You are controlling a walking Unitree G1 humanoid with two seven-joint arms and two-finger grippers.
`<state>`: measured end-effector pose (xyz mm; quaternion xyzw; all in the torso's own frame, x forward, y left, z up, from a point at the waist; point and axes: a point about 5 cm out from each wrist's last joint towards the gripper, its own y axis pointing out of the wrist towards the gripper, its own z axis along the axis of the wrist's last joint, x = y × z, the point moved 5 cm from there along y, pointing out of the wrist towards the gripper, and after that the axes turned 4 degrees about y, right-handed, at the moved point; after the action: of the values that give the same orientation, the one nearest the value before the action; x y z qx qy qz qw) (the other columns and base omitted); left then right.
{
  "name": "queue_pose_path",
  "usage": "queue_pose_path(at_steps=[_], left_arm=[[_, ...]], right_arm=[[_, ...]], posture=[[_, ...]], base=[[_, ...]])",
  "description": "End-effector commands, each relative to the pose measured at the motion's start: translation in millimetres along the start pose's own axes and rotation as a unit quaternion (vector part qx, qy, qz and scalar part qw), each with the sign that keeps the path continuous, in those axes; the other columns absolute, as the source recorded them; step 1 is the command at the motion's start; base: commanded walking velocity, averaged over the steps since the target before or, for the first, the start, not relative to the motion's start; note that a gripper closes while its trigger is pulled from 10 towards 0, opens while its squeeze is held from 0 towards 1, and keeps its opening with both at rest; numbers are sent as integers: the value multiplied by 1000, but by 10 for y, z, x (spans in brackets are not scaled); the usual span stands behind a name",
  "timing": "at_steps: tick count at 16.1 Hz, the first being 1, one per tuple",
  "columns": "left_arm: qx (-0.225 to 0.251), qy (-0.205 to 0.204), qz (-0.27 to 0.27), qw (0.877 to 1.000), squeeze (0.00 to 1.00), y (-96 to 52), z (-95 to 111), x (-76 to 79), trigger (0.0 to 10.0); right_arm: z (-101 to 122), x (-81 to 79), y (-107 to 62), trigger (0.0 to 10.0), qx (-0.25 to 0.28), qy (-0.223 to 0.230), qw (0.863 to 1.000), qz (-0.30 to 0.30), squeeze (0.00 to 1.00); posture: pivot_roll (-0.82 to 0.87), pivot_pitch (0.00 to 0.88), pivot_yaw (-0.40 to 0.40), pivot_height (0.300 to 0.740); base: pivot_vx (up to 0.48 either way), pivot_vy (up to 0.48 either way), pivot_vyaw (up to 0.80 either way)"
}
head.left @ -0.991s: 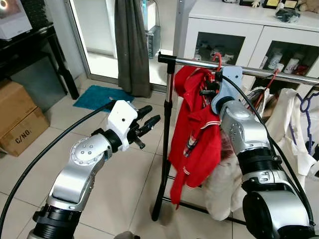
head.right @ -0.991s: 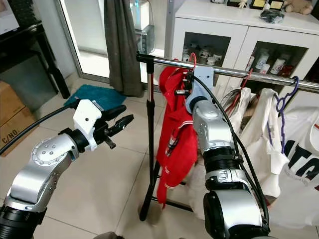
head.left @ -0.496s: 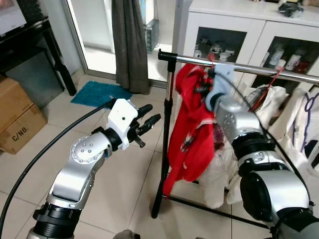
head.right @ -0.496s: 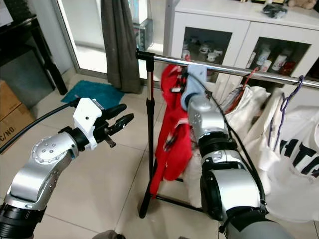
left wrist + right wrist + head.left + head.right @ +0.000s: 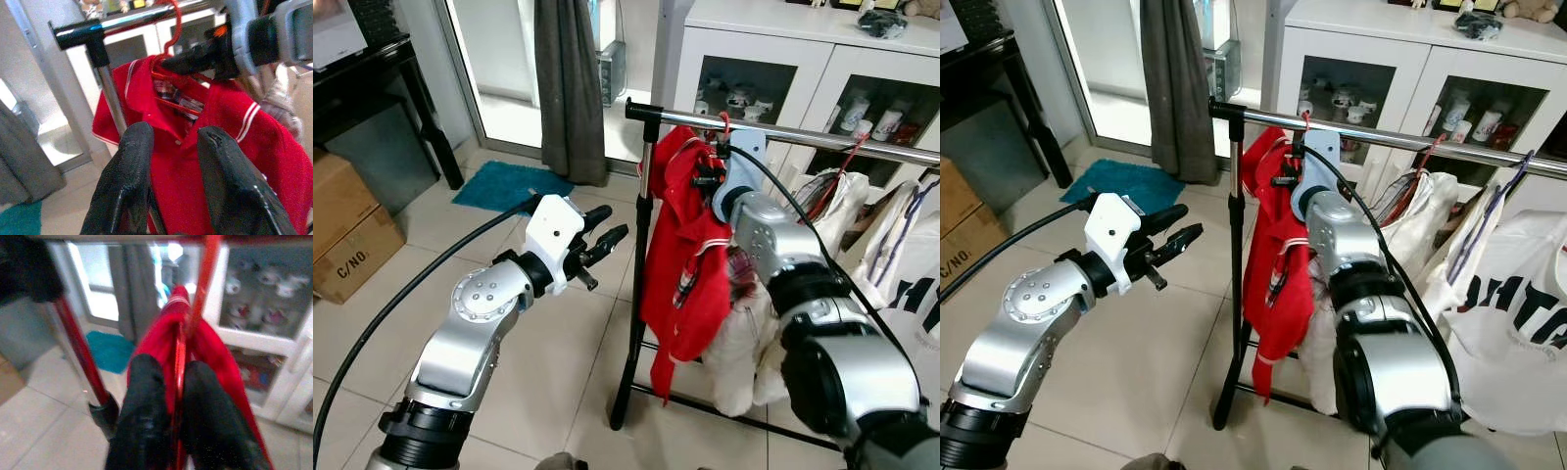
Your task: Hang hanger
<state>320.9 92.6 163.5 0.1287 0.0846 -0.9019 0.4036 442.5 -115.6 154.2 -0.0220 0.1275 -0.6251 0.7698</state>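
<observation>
Right tool (image 5: 178, 396) pinches red hanger (image 5: 182, 362), shirt (image 5: 690, 284) half-hiding it; left tool (image 5: 602, 240) slightly open, empty.

A lived-in room of a home: pale floor tiles (image 5: 558, 372), a white cabinet (image 5: 822, 59) with glass doors and crockery at upper right, a clothes rail (image 5: 822, 134) hung with garments, a grey curtain (image 5: 570, 88) by the doorway, a teal mat (image 5: 504, 186), cardboard boxes (image 5: 347, 230) at left.

Rail (image 5: 822, 132) crowded rightward by garments (image 5: 1518, 323) — left floor (image 5: 548, 362) open
</observation>
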Motion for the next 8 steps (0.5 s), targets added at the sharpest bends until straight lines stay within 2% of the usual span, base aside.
queue_pose_path(at_steps=[1, 2, 5, 7, 8], left_arm=[[-8, -1, 11, 1000, 0, 30, -20, -35, 10000], [-7, -20, 34, 999, 0, 51, -39, -66, 10000], [-2, -58, 73, 996, 0, 57, -75, -96, 10000], [4, -92, 118, 989, 0, 20, -108, -192, 10000], [4, -94, 131, 987, 0, 11, -122, -221, 10000]], right_arm=[[134, -23, -32, 10000, 28, -4, 999, 22, 1000], [211, -67, -137, 10000, 55, 20, 997, 58, 1000], [348, -202, -414, 10000, 121, 38, 984, 124, 1000], [292, -205, -618, 10000, 146, -27, 983, 107, 1000], [235, -220, -687, 10000, 153, -31, 983, 102, 1000]], posture=[[-8, 0, 8, 740], [-12, 0, 11, 740], [-21, 0, 13, 740], [-26, 0, 13, 740], [-31, 0, 15, 740]], base=[[0, 0, 0], [0, 0, 0], [0, 0, 0], [0, 0, 0], [0, 0, 0]])
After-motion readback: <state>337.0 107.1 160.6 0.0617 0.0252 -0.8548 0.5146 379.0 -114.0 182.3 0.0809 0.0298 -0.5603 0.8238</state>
